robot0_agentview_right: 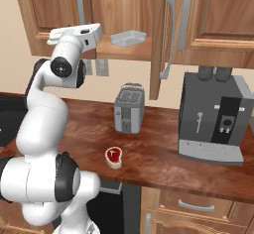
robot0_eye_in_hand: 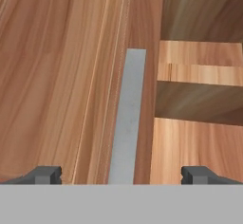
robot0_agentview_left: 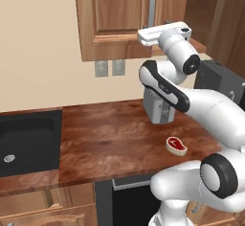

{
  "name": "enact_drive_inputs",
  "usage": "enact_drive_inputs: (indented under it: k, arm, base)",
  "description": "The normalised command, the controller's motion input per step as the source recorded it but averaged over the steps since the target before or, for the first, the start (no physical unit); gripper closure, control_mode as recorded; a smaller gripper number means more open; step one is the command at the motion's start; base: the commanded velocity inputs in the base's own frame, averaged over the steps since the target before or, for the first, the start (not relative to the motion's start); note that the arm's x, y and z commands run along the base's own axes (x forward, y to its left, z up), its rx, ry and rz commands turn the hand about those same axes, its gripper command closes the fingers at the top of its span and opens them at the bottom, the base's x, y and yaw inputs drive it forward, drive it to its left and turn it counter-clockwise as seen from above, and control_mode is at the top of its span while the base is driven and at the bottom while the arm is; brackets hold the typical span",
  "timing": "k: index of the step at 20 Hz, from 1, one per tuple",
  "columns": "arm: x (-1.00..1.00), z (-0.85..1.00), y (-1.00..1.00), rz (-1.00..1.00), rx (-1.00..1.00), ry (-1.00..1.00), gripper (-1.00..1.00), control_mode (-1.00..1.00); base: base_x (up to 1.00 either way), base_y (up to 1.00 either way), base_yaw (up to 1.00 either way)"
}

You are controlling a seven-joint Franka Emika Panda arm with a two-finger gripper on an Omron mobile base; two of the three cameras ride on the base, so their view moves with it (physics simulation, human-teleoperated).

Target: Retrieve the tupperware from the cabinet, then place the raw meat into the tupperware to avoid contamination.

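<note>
Two steps are left, by my reckoning: I have not yet taken the tupperware [robot0_agentview_right: 128, 38], which sits on the cabinet [robot0_agentview_right: 149, 10] shelf toward its front edge, and the raw meat [robot0_agentview_right: 113, 157] lies bare near the front edge of the counter [robot0_agentview_right: 163, 153], in front of the toaster [robot0_agentview_right: 129, 110]. One cabinet door stands ajar. My gripper [robot0_eye_in_hand: 121, 174] is spread wide and holds nothing, raised up at the cabinet's left door with the grey bar handle [robot0_eye_in_hand: 127, 118] between its tips.
</note>
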Motion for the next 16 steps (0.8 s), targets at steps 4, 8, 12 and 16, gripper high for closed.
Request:
enact_drive_inputs:
  k: [4,8,12,16]
  arm:
    - [0.26,0.0,0.0,0.0,0.0,0.01,-1.0,-1.0]
    - [0.25,0.0,0.0,0.0,0.0,0.0,-1.0,-1.0]
    - [0.25,0.0,0.0,0.0,0.0,0.0,-1.0,-1.0]
    - [0.25,0.0,0.0,0.0,0.0,0.01,-1.0,-1.0]
  base:
    - [0.0,0.0,0.0]
    - [0.0,0.0,0.0]
    - [0.0,0.0,0.0]
    - [0.0,0.0,0.0]
